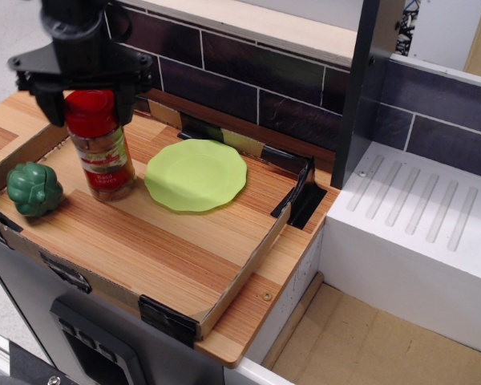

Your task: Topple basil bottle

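The tool [86, 103] hung over the desk's far-left corner with its two black fingers [48, 103] spread apart, one to either side of the red cap of the basil bottle [100, 144]. Whether either finger touched the cap could not be told; they looked to straddle it rather than clamp it. The bottle stood directly beneath the tool, its long axis nearly vertical with perhaps a slight lean, its base planted on the desk [168, 249] near the left edge. That was the relation the next move would seem to depend on: with the cap between the fingers and the base free, a sideways sweep of the tool would likely push high on the bottle and tip it about its base.

Just left of the bottle, near the front-left corner, sat the green pepper toy [34, 189], close but apart. To the right lay the green plate [196, 174], its rim just beside the bottle's base. A fall to either side risked striking one of them; the open front of the desk seemed the freer direction.
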### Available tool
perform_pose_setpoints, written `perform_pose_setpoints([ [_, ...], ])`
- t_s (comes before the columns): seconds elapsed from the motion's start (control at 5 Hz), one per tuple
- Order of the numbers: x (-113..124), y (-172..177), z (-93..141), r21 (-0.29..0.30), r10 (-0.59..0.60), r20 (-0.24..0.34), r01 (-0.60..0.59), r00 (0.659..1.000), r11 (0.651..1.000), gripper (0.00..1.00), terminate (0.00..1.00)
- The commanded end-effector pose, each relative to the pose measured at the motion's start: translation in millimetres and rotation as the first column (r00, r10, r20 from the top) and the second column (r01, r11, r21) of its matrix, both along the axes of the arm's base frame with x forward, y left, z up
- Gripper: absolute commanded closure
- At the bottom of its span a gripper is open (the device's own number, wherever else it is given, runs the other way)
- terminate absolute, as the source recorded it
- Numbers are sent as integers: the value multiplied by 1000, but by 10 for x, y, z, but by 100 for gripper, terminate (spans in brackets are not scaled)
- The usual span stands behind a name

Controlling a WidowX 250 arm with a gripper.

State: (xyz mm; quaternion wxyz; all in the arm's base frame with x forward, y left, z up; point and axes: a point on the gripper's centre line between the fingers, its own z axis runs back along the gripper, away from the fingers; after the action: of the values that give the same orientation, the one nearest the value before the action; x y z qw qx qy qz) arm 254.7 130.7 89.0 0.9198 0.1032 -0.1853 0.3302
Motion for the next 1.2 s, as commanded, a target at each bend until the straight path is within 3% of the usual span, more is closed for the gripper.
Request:
perform_pose_setpoints([
  [0.0,-14,-93,57,144,124,226,-159,966,977,100,0],
  [0.2,-50,-232,-142,143,177,161,-200,971,969,100,0],
  [0.4,-184,-358,-282,145,152,83,-163,985,976,100,0],
  [0.8,-469,-514,-444,36,50,-40,-48,998,998,100,0],
  [1.0,-561,-585,-510,12,37,-31,-37,999,999,100,0],
])
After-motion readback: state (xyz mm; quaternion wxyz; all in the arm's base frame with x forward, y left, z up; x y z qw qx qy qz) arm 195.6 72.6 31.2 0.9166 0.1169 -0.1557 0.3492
